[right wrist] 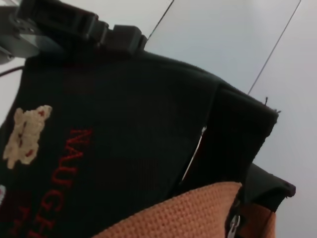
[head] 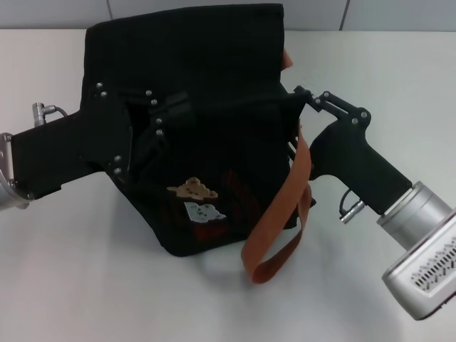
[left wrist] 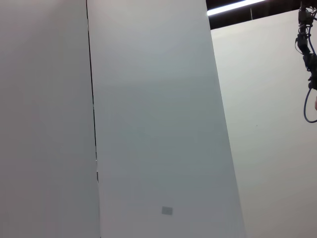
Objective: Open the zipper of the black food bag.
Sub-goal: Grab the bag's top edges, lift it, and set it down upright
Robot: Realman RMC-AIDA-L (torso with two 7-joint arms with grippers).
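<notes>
The black food bag (head: 214, 85) stands on the white table, its bear patches (head: 194, 189) facing me and an orange-brown strap (head: 285, 206) hanging down its right side. My left gripper (head: 153, 128) pinches the bag's front top rim, black on black. My right gripper (head: 305, 96) touches the bag's upper right edge, just above the strap. The right wrist view shows the bag's face (right wrist: 124, 124) with red lettering, the strap (right wrist: 188, 213) and a small silver pull (right wrist: 232, 224) beside it. I cannot tell whether that pull belongs to the zipper.
White table (head: 85, 271) stretches around the bag, with a panelled wall (head: 399, 14) behind it. The left wrist view holds only wall panels (left wrist: 148, 124) and some cables (left wrist: 309, 59). The left gripper's body (right wrist: 59, 20) shows beyond the bag in the right wrist view.
</notes>
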